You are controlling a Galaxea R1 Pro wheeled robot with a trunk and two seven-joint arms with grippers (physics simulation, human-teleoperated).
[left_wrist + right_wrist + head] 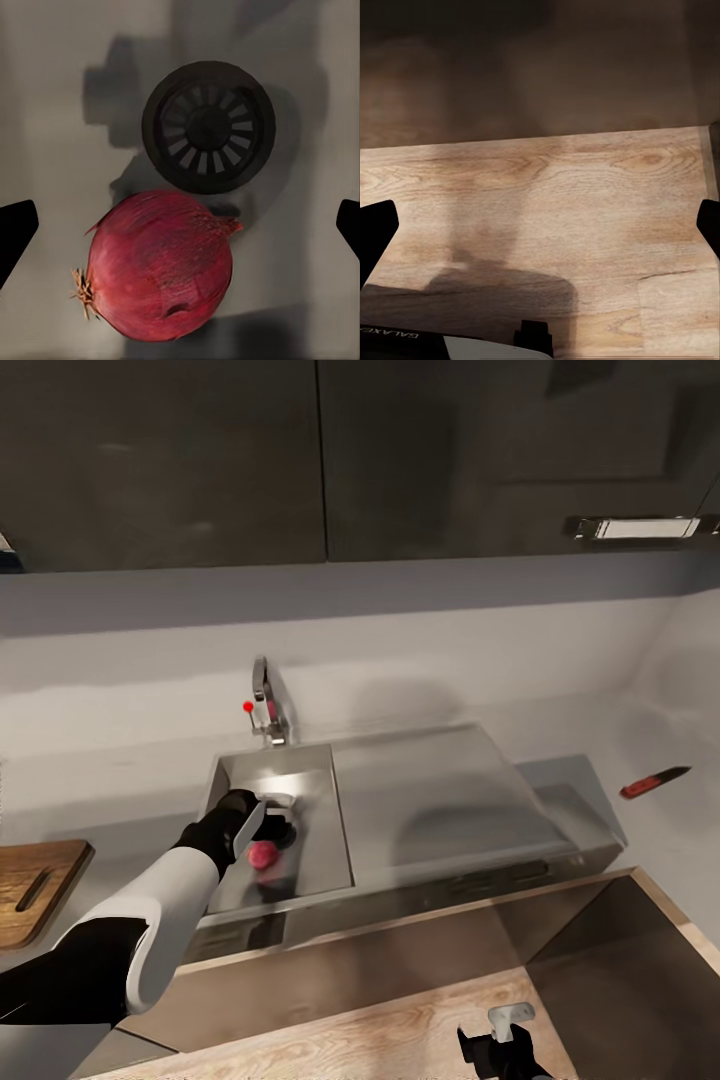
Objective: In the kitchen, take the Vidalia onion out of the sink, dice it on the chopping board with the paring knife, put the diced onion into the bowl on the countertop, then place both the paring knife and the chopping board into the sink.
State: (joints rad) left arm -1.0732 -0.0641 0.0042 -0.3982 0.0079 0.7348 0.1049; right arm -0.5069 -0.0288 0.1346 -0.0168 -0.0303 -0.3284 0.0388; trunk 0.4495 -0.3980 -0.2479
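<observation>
The Vidalia onion (263, 854) (159, 264), a small pinkish-red bulb, lies on the floor of the sink (318, 830) next to the round drain (208, 127). My left gripper (256, 822) (180, 225) hangs open just above the onion, its dark fingertips (15, 232) wide on either side, not touching it. The chopping board (35, 888) lies on the countertop (120, 780) at the far left. The paring knife (655, 782), with a reddish handle, rests on the countertop at the right. My right gripper (510, 1040) (540, 225) is open, low over a wooden floor.
The chrome tap (268, 705) with a red dot stands behind the basin. A flat drainboard (440, 800) extends right of the basin. Dark wall cabinets (320, 460) hang above. A wood-edged panel (400, 970) runs below the counter front.
</observation>
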